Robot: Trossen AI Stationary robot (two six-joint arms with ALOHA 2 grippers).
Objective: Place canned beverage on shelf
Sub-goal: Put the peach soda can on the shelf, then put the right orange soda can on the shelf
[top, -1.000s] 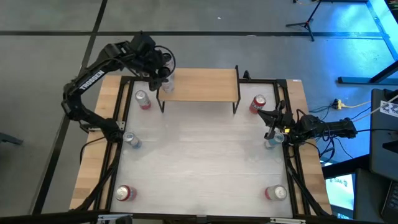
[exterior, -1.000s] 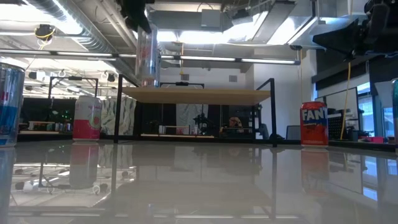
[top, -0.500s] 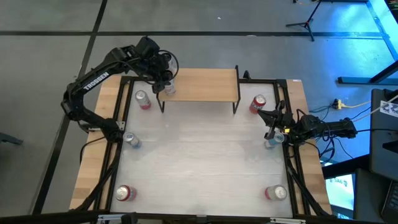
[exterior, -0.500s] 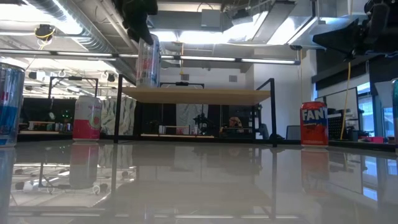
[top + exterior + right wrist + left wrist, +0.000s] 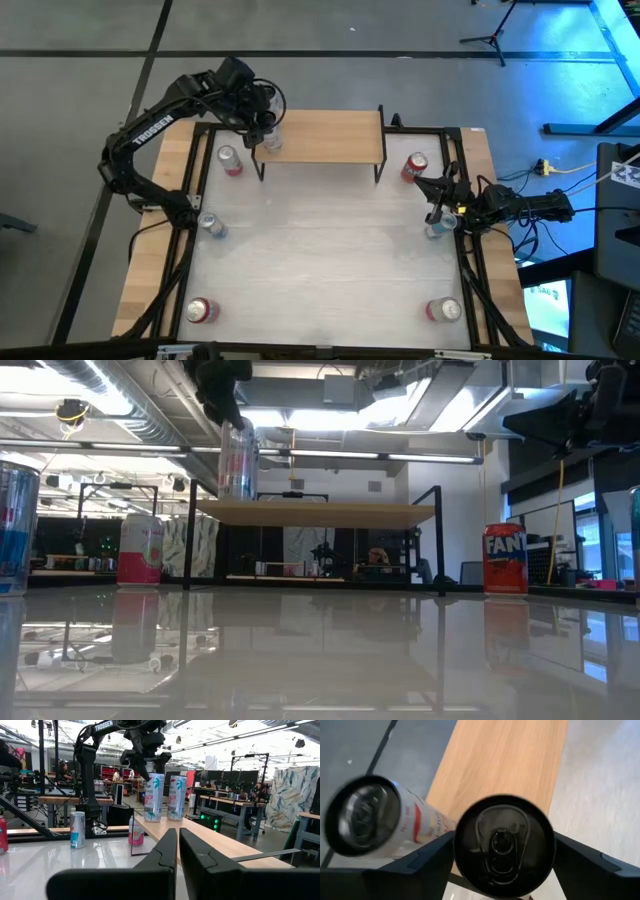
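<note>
The shelf is a light wooden board on thin black legs at the table's far side. My left gripper is over the shelf's left end, part open around a tall white can, whose dark top shows between the fingers in the left wrist view. A second like can stands on its base on the board just beyond it, toward the far edge. My right gripper is shut and empty at the table's right side, above the table top. My left gripper is letting go of the can's upper wall just under its rim, its two fingers on opposite sides. The fingers come from above, pointing down. The can is upright with its base on the shelf board.
Loose cans stand on the table: a pink one and a silver-blue one at the left, a red one and a blue one by my right arm, and two red ones at the near corners.
My left gripper has gone down a little with the can at the shelf's left end, opening wider around it. The can stands upright on the shelf.
</note>
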